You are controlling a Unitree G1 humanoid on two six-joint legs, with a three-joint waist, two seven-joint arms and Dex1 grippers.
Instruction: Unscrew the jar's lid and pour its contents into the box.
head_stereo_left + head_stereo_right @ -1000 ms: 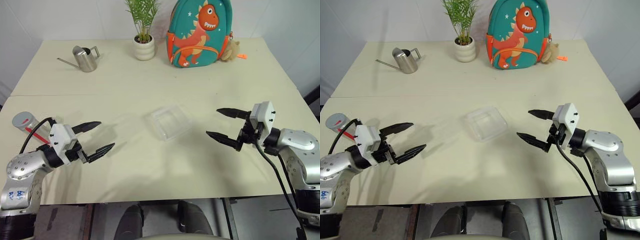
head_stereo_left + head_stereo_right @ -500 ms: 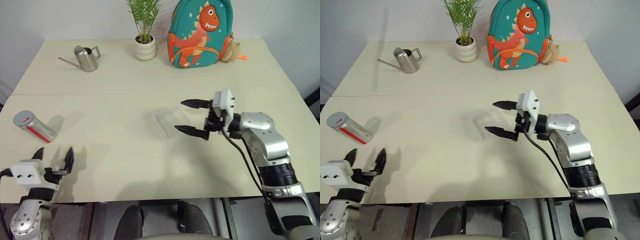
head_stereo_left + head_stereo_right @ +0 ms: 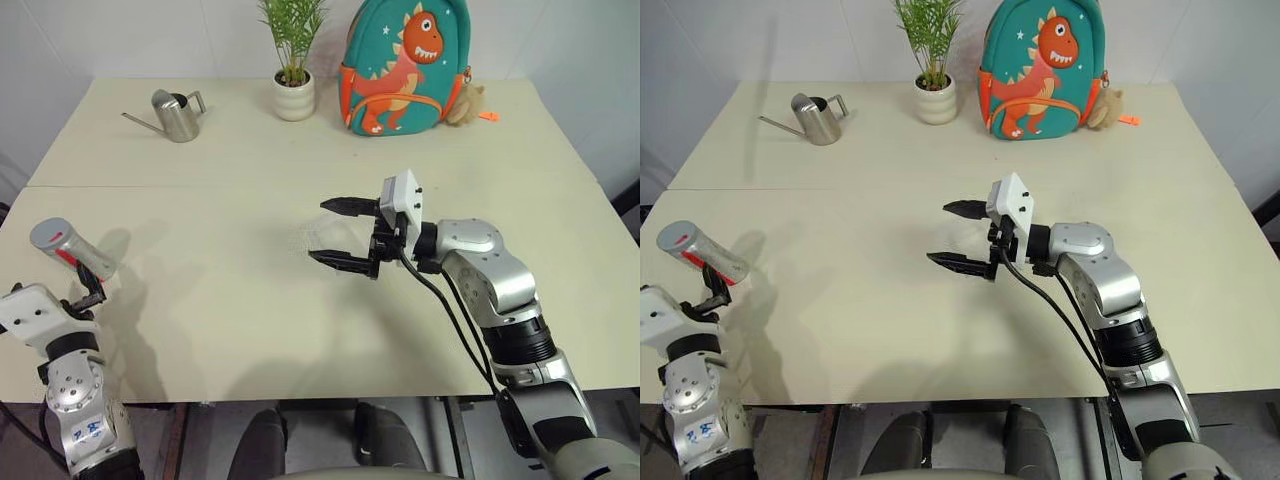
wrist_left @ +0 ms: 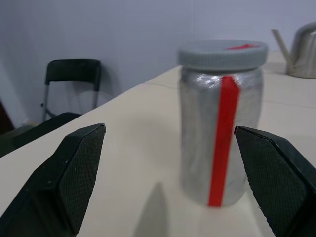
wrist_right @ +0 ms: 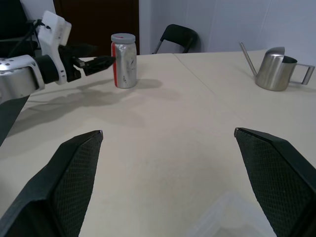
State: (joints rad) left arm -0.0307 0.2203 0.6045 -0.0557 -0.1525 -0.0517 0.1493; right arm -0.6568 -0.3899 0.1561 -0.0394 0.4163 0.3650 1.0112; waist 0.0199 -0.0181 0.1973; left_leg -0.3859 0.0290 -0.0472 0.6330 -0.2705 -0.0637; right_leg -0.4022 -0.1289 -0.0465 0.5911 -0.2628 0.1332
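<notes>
Over at the table's (image 3: 200,330) left edge stands the jar (image 3: 68,250), upright, red streak facing out, and the grey lid (image 4: 223,53) is screwed on tight, so the contents are shut inside and cannot be made out through the silvery wall. The left end effector (image 3: 710,290) sits just beside the jar, aimed roughly at it, fingers spread wide with nothing between them; the left wrist view frames the jar right of the gap's centre, but the black fingertips (image 4: 74,173) are apart from its sides, no contact yet.

Moving toward the middle, the box (image 3: 312,240) is a faint clear shape on the table, hard to pick out, lying under the right end effector (image 3: 335,232). That one hangs above the table with its 2 fingers wide and empty too, pointing left across the surface toward the jar, which is well apart from it.

Along the far edge, a steel watering can (image 3: 175,115), a potted plant (image 3: 293,70) and a dinosaur backpack (image 3: 405,65) stand out of the way.

Judging from this, the job has barely begun: the jar is not grasped, the lid is not turned, nothing is poured. Gripping, unscrewing and tipping into the box all lie ahead.
</notes>
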